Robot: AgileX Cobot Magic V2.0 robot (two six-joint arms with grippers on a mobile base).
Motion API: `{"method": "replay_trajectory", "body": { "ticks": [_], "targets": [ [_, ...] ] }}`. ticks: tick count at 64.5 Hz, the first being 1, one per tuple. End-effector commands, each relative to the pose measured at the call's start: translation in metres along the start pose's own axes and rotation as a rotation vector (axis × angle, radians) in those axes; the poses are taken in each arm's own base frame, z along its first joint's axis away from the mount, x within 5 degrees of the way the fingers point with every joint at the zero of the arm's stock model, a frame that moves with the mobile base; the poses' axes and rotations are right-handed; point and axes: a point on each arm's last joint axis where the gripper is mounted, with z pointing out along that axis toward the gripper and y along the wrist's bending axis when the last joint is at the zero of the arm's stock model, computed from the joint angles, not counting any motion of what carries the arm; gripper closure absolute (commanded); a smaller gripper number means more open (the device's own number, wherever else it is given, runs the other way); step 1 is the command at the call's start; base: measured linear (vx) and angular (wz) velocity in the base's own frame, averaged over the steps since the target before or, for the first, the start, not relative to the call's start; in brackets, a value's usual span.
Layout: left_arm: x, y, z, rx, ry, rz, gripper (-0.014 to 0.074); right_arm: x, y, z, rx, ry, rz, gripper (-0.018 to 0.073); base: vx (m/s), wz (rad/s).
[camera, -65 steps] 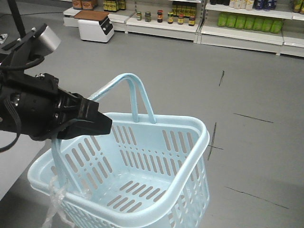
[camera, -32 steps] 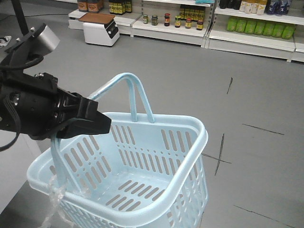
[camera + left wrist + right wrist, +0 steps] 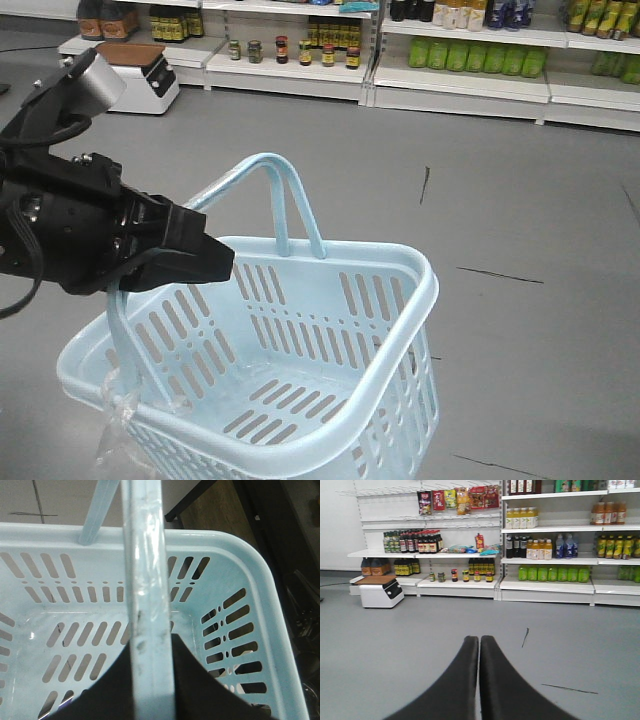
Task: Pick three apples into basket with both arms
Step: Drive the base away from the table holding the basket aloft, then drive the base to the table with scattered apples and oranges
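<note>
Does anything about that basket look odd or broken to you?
Nothing looks broken. The basket is empty and held by both handles in the left gripper. There are two small oddities: a scrap of clear plastic tied at its near corner, and dark scuffs on a gripped handle.

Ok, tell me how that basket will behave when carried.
Probably light: the basket is empty, slotted plastic. Likely to swing or tilt, since just the left gripper pinches both hoop handles. Those glossy handles may slip.
</note>
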Motion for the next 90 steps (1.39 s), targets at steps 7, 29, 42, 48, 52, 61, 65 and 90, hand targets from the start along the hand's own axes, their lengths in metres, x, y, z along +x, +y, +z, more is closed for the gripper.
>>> {"method": "replay_trajectory", "body": {
  "ticks": [7, 29, 42, 48, 52, 61, 65, 90],
  "targets": [
    [-0.0080, -0.0132, -0.0139, 0.065, -0.104, -0.004, 0.0604, -0.0023, -0.0002, -0.0003, 0.004, -0.068, -0.013, 0.0564, 0.26, -0.35],
    [-0.0080, -0.0132, -0.0139, 0.065, -0.104, -0.004, 0.0604, -0.0023, -0.0002, -0.0003, 0.004, -0.068, -0.013, 0.0564, 0.26, -0.32],
    [-0.0080, -0.0132, -0.0139, 0.065, -0.104, -0.004, 0.0604, -0.0023, -0.0002, -0.0003, 0.004, -0.068, -0.013, 0.0564, 0.26, -0.22],
    [-0.0080, -0.0132, -0.0139, 0.065, -0.104, -0.004, 0.0604, -0.0023, -0.0002, -0.0003, 0.004, -0.068, -0.013, 0.0564, 0.26, -0.17],
    [-0.0080, -0.0132, -0.0139, 0.065, -0.104, -0.004, 0.0604, -0.0023, -0.0002, -0.0003, 0.004, -0.068, -0.013, 0.0564, 0.26, -0.15],
    [-0.0080, -0.0132, -0.0139, 0.065, -0.104, -0.004, 0.0604, -0.0023, -0.0002, -0.0003, 0.004, -0.068, -0.013, 0.0564, 0.26, -0.13],
    [-0.0080, -0.0132, -0.0139, 0.065, -0.104, -0.004, 0.0604, -0.0023, -0.0002, -0.0003, 0.004, -0.068, -0.013, 0.0564, 0.26, -0.13],
    [-0.0080, -0.0132, -0.0139, 0.065, -0.104, -0.004, 0.0604, -0.0023, -0.0002, -0.0003, 0.004, -0.068, -0.013, 0.0564, 0.26, -0.17]
  ]
}}
